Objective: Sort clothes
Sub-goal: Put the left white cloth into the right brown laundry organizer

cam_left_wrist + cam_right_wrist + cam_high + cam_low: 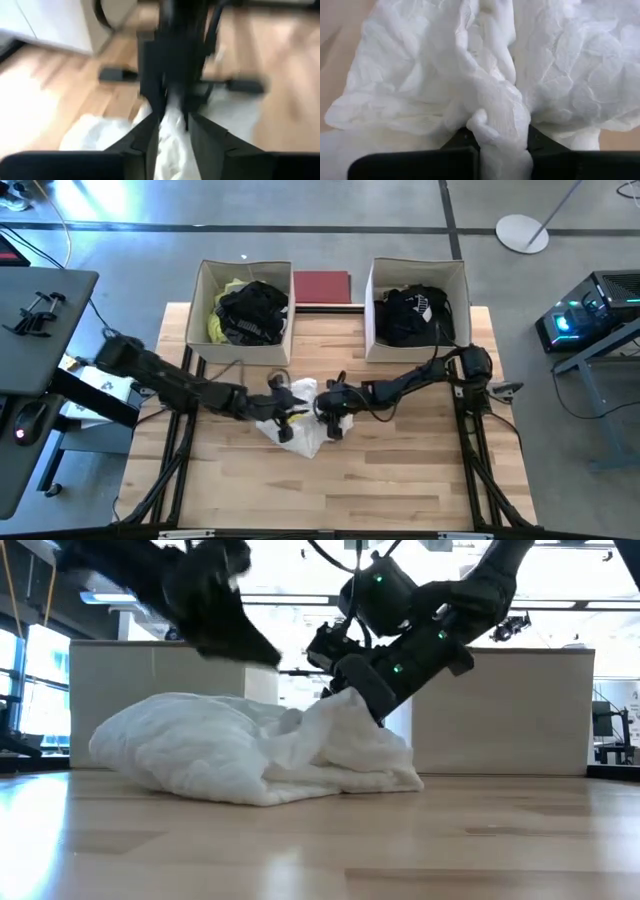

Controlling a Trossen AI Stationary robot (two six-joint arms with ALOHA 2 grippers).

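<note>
White garment (300, 423) mid-table, right gripper (502, 137) pinching it, two boxes (245, 310) behind

Robotics lab or test workshop, not a home. Grey concrete floor (150, 205) with dark seams runs around a butcher-block table (400, 480) on a black metal frame. Left edge of the high view: a grey desk (40, 320) with a computer mouse (28, 420). Far right: a computer case (590, 310) glowing cyan on a stand. Upper right: round white lamp base (522, 232). Low view shows long ceiling light strips (560, 602) and open office space behind.
</note>
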